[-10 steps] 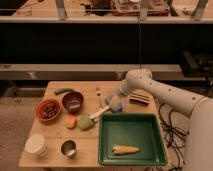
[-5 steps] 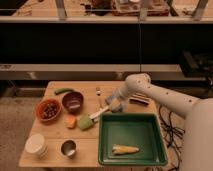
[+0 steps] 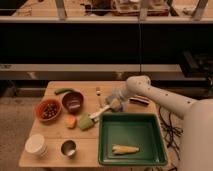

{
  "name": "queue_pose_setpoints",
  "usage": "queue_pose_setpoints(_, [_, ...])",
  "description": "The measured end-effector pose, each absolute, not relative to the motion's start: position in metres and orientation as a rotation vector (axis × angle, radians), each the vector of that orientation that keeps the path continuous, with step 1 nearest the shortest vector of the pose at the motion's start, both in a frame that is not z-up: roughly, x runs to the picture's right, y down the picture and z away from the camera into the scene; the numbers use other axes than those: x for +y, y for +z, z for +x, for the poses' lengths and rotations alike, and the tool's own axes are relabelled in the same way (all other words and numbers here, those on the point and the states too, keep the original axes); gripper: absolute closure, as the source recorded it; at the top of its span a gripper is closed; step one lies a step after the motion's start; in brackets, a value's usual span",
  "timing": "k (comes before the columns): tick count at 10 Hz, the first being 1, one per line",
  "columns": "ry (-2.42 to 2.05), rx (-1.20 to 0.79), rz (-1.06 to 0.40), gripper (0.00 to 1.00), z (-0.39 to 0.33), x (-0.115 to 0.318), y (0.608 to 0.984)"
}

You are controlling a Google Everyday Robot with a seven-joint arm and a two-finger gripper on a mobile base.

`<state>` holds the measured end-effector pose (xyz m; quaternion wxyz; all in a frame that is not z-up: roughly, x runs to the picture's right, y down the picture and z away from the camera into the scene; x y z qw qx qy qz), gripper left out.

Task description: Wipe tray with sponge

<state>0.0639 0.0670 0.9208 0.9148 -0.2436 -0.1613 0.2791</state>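
The dark green tray (image 3: 104, 145) lies at the table's front right, with a long yellow item (image 3: 125, 149) on its floor. My gripper (image 3: 114, 102) is down over the end of the brush's white handle, at the end of the white arm (image 3: 160, 97) that reaches in from the right. A brush with a pale green head (image 3: 85, 122) and a white handle lies beside the tray's left rim, its handle pointing at the gripper.
On the left stand a bowl of dark food (image 3: 48, 109), a maroon bowl (image 3: 73, 101), an orange piece (image 3: 71, 121), a white cup (image 3: 36, 144) and a metal cup (image 3: 68, 148). A green vegetable (image 3: 63, 90) lies at the back, a dark flat item (image 3: 138, 101) behind the arm.
The arm's elbow has sunk a little. The gripper has moved lower at the same spot by the tray's far-left corner. Nothing else on the table has moved.
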Motion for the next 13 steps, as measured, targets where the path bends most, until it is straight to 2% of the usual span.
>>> queue_pose_setpoints(1, [0.578, -0.326, -0.501, 0.65, 0.064, 0.069, 0.923])
queue_pose_setpoints(3, [0.572, -0.321, -0.494, 0.66, 0.063, 0.070, 0.925])
queue_pose_setpoints(6, [0.518, -0.329, -0.412, 0.66, 0.065, 0.057, 0.904])
queue_pose_setpoints(9, [0.425, -0.356, -0.346, 0.66, 0.067, 0.022, 0.850])
queue_pose_setpoints(11, [0.307, -0.372, -0.321, 0.66, 0.071, -0.001, 0.797])
queue_pose_setpoints(13, [0.210, -0.368, -0.342, 0.66, 0.079, -0.007, 0.755])
